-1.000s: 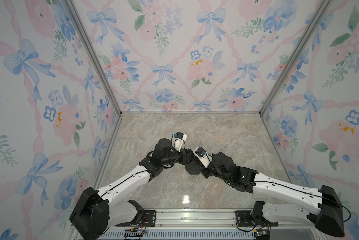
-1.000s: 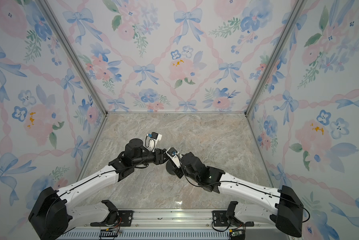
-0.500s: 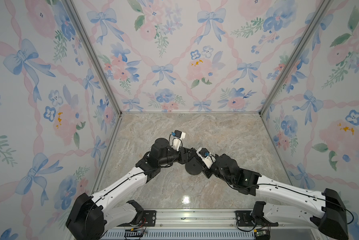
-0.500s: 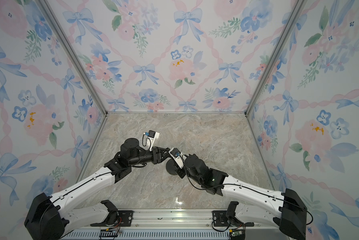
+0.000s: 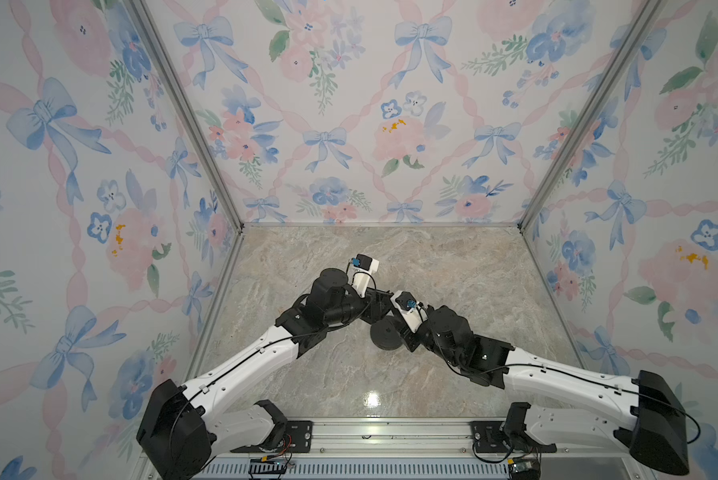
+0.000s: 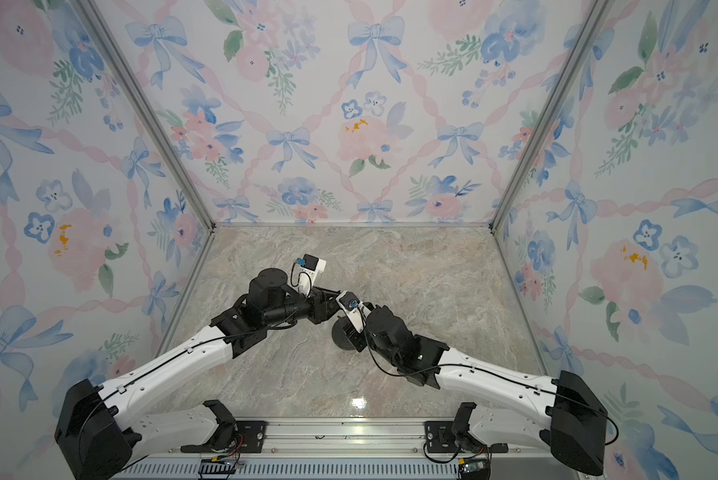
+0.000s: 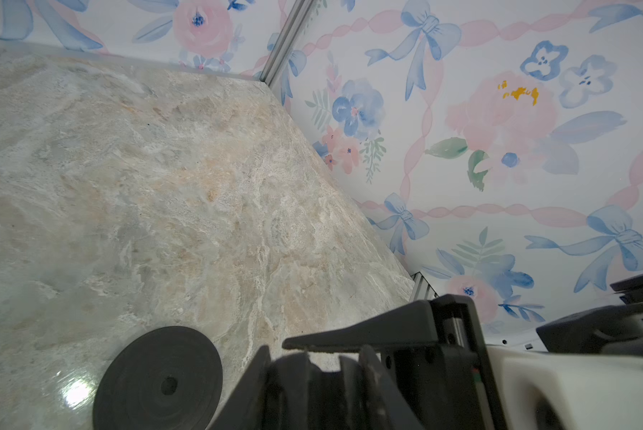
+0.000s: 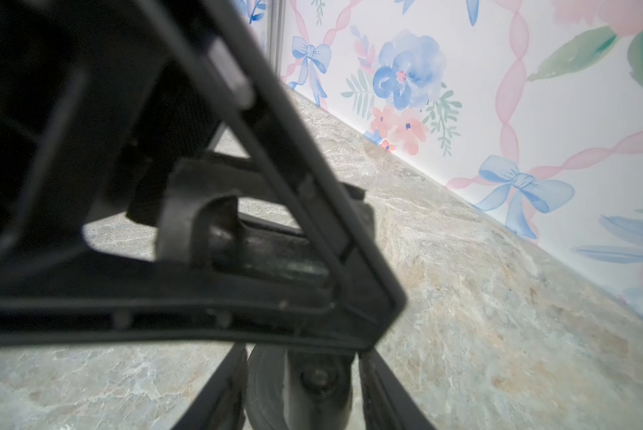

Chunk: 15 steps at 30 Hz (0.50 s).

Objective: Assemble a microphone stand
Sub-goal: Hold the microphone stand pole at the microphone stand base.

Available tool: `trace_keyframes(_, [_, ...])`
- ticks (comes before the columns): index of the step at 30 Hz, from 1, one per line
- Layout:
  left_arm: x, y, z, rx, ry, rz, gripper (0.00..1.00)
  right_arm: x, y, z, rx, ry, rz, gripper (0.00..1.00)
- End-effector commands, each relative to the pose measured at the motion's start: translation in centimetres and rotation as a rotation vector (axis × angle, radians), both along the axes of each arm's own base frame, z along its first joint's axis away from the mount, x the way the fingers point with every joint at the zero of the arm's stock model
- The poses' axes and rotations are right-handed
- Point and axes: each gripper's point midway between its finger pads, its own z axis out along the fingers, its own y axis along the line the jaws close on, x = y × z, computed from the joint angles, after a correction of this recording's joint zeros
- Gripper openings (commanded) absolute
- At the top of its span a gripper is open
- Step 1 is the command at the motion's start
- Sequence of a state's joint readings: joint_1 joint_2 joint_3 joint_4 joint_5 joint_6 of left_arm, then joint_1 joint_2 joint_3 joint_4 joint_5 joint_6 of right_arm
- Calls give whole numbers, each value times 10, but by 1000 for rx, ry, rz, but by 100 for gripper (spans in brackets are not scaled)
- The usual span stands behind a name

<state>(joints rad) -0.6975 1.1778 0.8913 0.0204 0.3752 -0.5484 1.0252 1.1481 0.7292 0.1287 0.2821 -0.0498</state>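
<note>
Two arms nearly touched above the table point(image 5: 453, 270) centre, the left arm point(image 5: 245, 361) from 7 o'clock, the right arm point(image 5: 557, 378) from 5 o'clock. The left claw point(image 7: 275, 348) pinched the rod point(image 8: 271, 257), level and clear of the surface. The right claw point(image 8: 302, 350) stood spread, high over the disc point(image 5: 384, 337), which lay flat at 6 o'clock of the claws.

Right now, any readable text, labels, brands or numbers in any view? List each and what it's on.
No readable text in any view.
disc base: plain matte black, no marking.
arm covers: no legible label.
boards on the front rail: too small to read, if printed at all.
wallpaper: bows and flowers only, no lettering.
</note>
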Motion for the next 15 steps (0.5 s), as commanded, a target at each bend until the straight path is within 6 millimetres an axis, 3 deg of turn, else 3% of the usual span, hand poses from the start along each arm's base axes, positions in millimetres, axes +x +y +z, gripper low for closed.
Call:
trace_keyframes(1, [13,5,16,79,-126,54,18,-6,3,-2,54,25,102,73])
trace_keyframes(3, [18,8,24,137,-198,111,16,-14,-1,-13,69,73,200,76])
trace_keyframes(6, [16,0,26,222,-270,85,13,-7,-19,-24,124,197,217,82])
trace_keyframes(15, [27,-19,-36,464,-247,50,8,0,-34,-30,93,132,259,83])
